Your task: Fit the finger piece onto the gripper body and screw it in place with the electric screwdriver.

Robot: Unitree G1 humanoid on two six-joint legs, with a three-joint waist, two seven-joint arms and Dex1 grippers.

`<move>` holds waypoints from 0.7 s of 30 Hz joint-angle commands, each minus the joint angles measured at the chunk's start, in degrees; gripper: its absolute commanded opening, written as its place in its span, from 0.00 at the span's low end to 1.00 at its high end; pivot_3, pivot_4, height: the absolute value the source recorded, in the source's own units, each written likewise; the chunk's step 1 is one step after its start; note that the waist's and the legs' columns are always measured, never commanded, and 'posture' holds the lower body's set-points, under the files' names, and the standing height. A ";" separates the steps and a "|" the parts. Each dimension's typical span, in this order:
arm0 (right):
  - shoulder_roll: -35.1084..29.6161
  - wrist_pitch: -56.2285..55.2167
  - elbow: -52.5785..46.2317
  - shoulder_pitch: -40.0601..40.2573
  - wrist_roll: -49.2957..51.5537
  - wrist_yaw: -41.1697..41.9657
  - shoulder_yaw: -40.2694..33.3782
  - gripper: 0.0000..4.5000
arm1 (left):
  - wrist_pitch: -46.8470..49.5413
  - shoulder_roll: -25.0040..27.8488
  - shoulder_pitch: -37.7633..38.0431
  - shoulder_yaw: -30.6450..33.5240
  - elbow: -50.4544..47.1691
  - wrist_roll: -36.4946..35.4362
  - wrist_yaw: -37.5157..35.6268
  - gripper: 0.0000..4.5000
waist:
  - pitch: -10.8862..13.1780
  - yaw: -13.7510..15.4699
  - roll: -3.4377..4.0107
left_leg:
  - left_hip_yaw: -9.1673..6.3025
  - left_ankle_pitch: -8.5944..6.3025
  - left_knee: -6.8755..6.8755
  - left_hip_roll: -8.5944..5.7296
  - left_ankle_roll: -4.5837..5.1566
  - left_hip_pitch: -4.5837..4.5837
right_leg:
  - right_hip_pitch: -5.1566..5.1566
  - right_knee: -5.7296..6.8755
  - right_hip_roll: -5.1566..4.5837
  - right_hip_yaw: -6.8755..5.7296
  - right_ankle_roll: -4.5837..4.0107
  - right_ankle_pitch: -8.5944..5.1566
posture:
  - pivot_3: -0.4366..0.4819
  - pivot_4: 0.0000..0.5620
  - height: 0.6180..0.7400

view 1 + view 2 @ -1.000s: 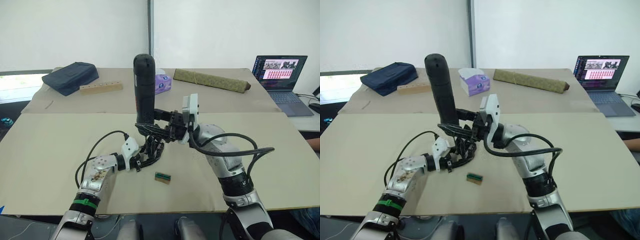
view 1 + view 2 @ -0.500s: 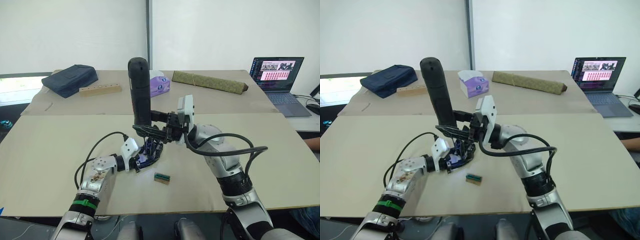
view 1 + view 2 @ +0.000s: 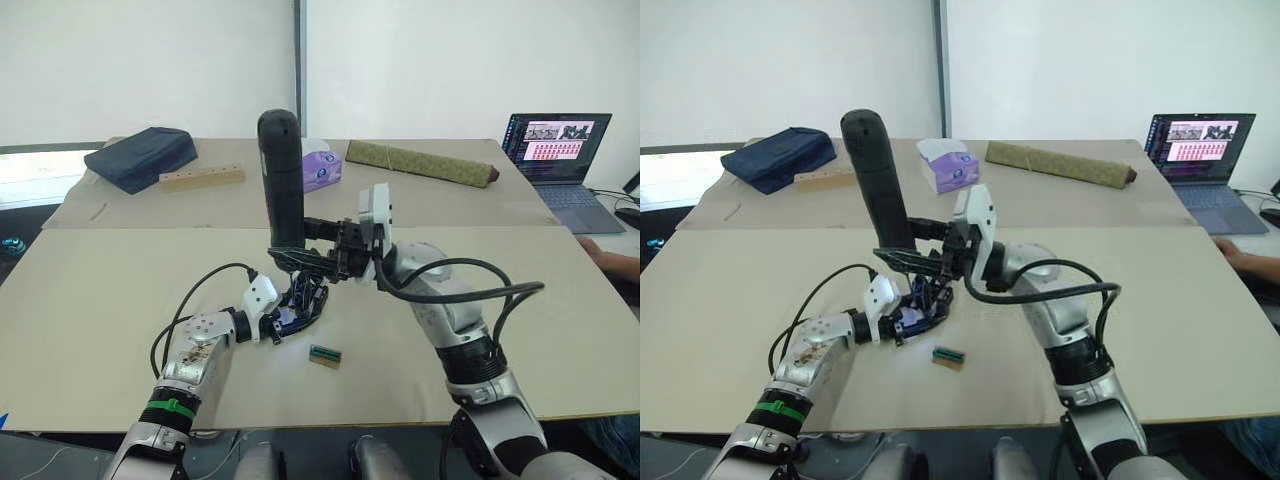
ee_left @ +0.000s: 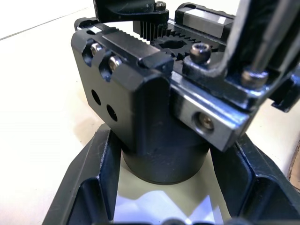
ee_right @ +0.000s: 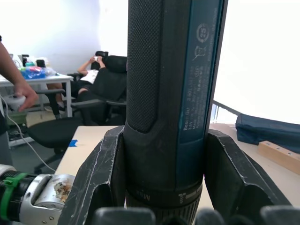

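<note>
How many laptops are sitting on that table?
1. The open laptop stands at the table's far right corner, screen lit. Others could lie outside the picture.

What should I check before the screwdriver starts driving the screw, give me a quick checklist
1. Right pincer shut on the electric screwdriver: ok, fingers clamp both sides of the barrel.
2. Left pincer shut on the gripper body: ok, fingers flank its round base.
3. Screwdriver roughly upright over the body: ok.
4. Bit seated in a screw head: cannot tell, the tip is hidden.
5. Finger piece fitted squarely: cannot tell.
6. Green-and-brown block apart from the work: ok, it lies on the table nearer the robot.
</note>
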 commanded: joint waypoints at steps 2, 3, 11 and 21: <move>-0.10 0.50 -5.50 -2.78 5.86 2.32 -3.52 0.42 | 1.17 -0.23 2.04 -1.81 3.63 1.89 0.35 0.50 | 0.01 0.05 0.00 | -0.02 0.00 0.00 0.00 0.00 0.01 | 0.01 -0.01 0.00 0.00 0.00 0.00 | 0.48 0.27 1.00; -0.17 0.77 -5.73 -2.76 6.20 2.45 -3.63 0.42 | 1.11 -0.31 2.00 -1.82 3.78 1.94 0.46 0.50 | 0.01 0.06 0.00 | -0.02 0.00 0.00 0.00 0.00 0.01 | 0.01 -0.01 0.00 0.00 0.00 0.00 | 0.48 0.27 1.00; -1.52 4.70 -9.40 -2.64 10.92 3.84 -4.80 0.42 | 2.18 -1.23 1.90 -0.97 4.87 0.83 1.05 0.50 | 0.02 0.33 0.01 | -0.02 0.00 0.00 0.00 0.00 0.02 | 0.02 -0.01 -0.01 0.00 0.00 0.00 | 0.48 0.27 1.00; -17.76 25.03 -16.70 -7.52 27.66 0.30 -14.40 0.42 | 1.71 3.13 6.19 3.64 0.63 -4.23 -3.65 0.99 | 0.12 -0.50 0.03 | -0.25 -0.01 -0.12 0.13 0.01 0.05 | -0.06 -0.05 -0.06 0.02 -0.12 -0.06 | 0.48 0.27 1.00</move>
